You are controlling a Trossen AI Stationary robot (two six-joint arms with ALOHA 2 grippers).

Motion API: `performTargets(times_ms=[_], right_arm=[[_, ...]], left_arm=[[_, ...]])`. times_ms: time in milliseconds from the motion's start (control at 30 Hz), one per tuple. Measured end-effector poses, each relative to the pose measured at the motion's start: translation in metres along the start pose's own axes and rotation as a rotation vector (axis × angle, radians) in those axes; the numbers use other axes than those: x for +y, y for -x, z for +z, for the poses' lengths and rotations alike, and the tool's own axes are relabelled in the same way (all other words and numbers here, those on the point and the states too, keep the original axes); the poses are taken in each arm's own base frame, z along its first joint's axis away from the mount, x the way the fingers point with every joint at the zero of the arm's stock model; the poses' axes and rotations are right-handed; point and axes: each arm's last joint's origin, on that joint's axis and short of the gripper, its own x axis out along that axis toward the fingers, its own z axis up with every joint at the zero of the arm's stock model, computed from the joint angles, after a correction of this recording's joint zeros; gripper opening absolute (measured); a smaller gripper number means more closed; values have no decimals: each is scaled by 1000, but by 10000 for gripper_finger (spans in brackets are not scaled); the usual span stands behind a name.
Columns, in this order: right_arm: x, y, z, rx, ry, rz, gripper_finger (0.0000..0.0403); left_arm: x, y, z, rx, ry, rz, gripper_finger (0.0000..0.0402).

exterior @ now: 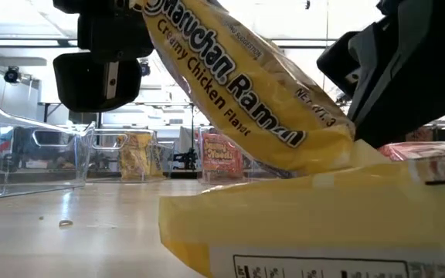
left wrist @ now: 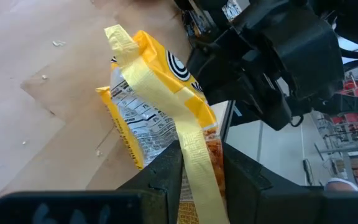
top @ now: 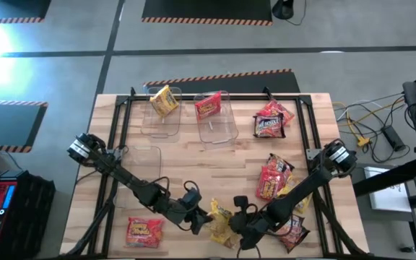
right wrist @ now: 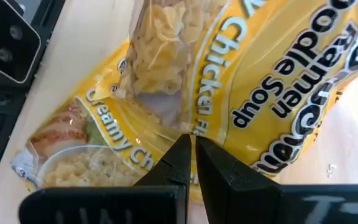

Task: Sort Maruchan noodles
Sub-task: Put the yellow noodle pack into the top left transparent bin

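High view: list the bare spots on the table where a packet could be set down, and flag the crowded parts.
Bare wood lies mid-table, between the two far bins and the grippers, and at the near left corner around the lone red packet. Crowded: the near centre, where the left gripper and right gripper meet over yellow packets, and the right side's red packets.

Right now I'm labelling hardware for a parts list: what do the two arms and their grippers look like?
Both arms are dark, jointed and slim, with a round silvery collar near each base and loose black cables near the wrists. The left gripper and right gripper each have two black, wedge-shaped fingers on a boxy black body.
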Motion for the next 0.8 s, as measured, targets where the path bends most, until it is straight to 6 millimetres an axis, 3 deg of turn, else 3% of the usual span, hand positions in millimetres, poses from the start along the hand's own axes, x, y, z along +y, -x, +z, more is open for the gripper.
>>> performTargets(times_ms=[200, 533, 800], right_arm=[[-1, -3, 1, -12, 4, -2, 18], [-3, -5, 0, -10, 7, -7, 18], [-4, -5, 0, -11, 28, -16, 18]], left_arm=[[-1, -1, 1, -1, 7, -13, 86], [-1, -1, 2, -9, 16, -21, 152], [3, -2, 2, 13, 120, 12, 188]])
